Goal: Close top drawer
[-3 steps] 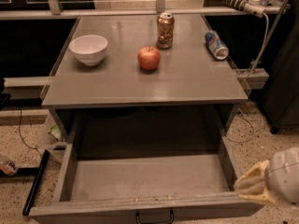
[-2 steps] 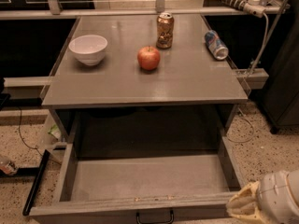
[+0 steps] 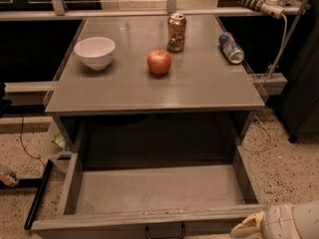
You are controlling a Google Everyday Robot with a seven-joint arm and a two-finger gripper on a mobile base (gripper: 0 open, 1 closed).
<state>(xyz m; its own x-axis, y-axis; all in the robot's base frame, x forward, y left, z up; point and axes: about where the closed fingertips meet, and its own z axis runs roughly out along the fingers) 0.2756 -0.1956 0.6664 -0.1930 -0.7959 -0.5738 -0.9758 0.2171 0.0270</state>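
Note:
The top drawer point(image 3: 159, 189) is pulled far out from under the grey cabinet top, showing its long plain grey tray. Its front panel runs along the bottom edge of the view, with a small black loop handle point(image 3: 165, 231) at the centre. My gripper point(image 3: 249, 230) is at the bottom right corner, well right of the handle and in front of the drawer's front right end. Only its cream tip and white wrist show.
On the cabinet top point(image 3: 209, 86) stand a white bowl point(image 3: 94, 52), a red apple point(image 3: 159, 61), an upright brown can point(image 3: 176, 32) and a blue-and-silver can point(image 3: 232, 48) lying on its side. Speckled floor lies both sides; a black bar point(image 3: 39, 195) lies left.
My gripper has moved down and left along the drawer's right front corner, from beside the drawer's side wall to the front panel level well right of the handle. The drawer has not visibly moved.

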